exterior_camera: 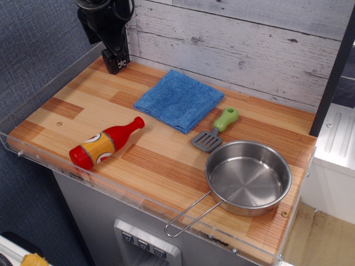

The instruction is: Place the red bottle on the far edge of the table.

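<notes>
The red bottle (105, 143) lies on its side near the front left of the wooden table (166, 163), cap pointing right and back, base close to the clear front rim. My black gripper (117, 64) hangs over the table's back left corner by the plank wall, well apart from the bottle. Its fingers look pressed together and hold nothing.
A blue cloth (178, 100) lies folded at the back middle. A grey spatula with a green handle (216, 128) lies right of it. A steel pan (248, 176) sits at the front right, its wire handle reaching over the front edge. A clear acrylic rim (33, 105) lines the left side.
</notes>
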`<state>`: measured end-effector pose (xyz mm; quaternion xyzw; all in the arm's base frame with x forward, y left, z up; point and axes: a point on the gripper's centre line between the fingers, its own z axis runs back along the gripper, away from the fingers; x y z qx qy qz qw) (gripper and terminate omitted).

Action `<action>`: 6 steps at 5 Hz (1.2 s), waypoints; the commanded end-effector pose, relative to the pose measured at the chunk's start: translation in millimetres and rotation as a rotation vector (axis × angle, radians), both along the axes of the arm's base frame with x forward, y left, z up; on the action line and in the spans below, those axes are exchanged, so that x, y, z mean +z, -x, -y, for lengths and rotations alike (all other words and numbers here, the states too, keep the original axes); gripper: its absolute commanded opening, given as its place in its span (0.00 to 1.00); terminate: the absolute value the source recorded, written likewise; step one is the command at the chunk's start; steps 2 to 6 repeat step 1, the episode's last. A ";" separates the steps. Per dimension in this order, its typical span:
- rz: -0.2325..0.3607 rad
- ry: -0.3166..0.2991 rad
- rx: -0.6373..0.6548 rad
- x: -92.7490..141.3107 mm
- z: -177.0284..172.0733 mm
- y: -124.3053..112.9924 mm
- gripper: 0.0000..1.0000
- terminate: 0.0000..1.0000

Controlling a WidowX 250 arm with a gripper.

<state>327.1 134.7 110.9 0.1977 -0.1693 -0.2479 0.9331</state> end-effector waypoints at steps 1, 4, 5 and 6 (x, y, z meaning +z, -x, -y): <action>0.049 -0.019 -0.004 21.4 3.7 4.6 1.00 1.00; 0.049 -0.019 -0.004 21.4 3.7 4.6 1.00 1.00; 0.049 -0.019 -0.004 21.4 3.7 4.6 1.00 1.00; 0.049 -0.019 -0.004 21.4 3.7 4.6 1.00 1.00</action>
